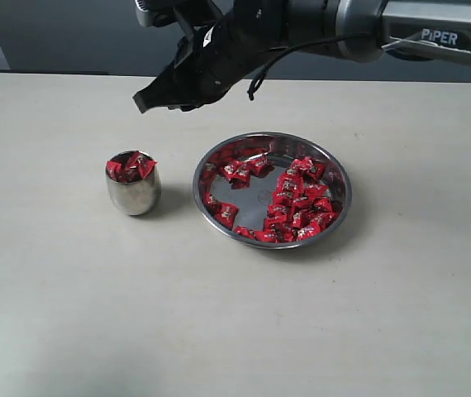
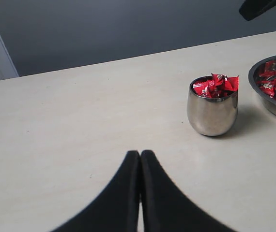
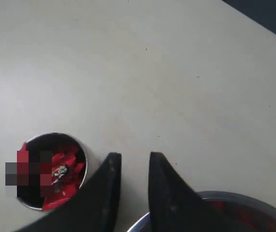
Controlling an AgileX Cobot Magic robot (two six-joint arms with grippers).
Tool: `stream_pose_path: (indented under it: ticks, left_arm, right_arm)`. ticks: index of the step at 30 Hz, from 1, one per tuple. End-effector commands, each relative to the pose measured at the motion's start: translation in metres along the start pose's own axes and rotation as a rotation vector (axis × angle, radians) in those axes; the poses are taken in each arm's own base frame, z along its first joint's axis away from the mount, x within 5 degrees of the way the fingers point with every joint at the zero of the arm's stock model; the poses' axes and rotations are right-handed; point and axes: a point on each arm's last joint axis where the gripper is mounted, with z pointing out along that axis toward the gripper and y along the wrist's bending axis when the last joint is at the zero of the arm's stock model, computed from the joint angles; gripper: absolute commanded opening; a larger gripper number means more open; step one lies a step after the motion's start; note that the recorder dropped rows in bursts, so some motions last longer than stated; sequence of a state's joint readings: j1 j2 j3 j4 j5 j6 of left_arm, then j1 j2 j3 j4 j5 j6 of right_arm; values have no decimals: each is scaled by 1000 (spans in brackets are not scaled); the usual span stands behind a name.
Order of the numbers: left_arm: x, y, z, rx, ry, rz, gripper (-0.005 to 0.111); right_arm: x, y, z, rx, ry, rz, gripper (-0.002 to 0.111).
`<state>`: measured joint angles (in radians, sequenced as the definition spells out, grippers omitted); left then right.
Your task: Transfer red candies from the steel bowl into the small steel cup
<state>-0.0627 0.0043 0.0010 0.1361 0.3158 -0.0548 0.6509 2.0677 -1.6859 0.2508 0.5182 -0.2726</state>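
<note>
The steel bowl [image 1: 272,189] lies mid-table with several red candies [image 1: 300,198] heaped mostly on its right side. Left of it stands the small steel cup [image 1: 134,185], filled to the rim with red candies [image 1: 131,165]. My right gripper [image 1: 151,101] hangs high above the table, behind and between the cup and bowl, open and empty. In the right wrist view its jaws [image 3: 132,159] stand apart over bare table, the cup [image 3: 52,171] on one side and the bowl rim [image 3: 210,198] on the other. My left gripper [image 2: 140,153] is shut and empty, high over the table some way from the cup [image 2: 212,105].
The pale tabletop [image 1: 70,298] stretches wide around both vessels. A dark wall [image 1: 54,33] runs behind the table's far edge. The right arm [image 1: 401,33] reaches in from the upper right.
</note>
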Motion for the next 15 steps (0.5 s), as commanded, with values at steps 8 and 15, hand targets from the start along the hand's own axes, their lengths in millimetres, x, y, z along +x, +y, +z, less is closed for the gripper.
stream_pose_path:
  ticks: [8,15]
  left_arm:
    - [-1,-1,0,10,-13,-4,0]
    - [-1,-1,0,10,-13,-4,0]
  right_arm:
    - [4,-65,-38,105,21,227,22]
    - [28,-95,-117,221,-55,296,22]
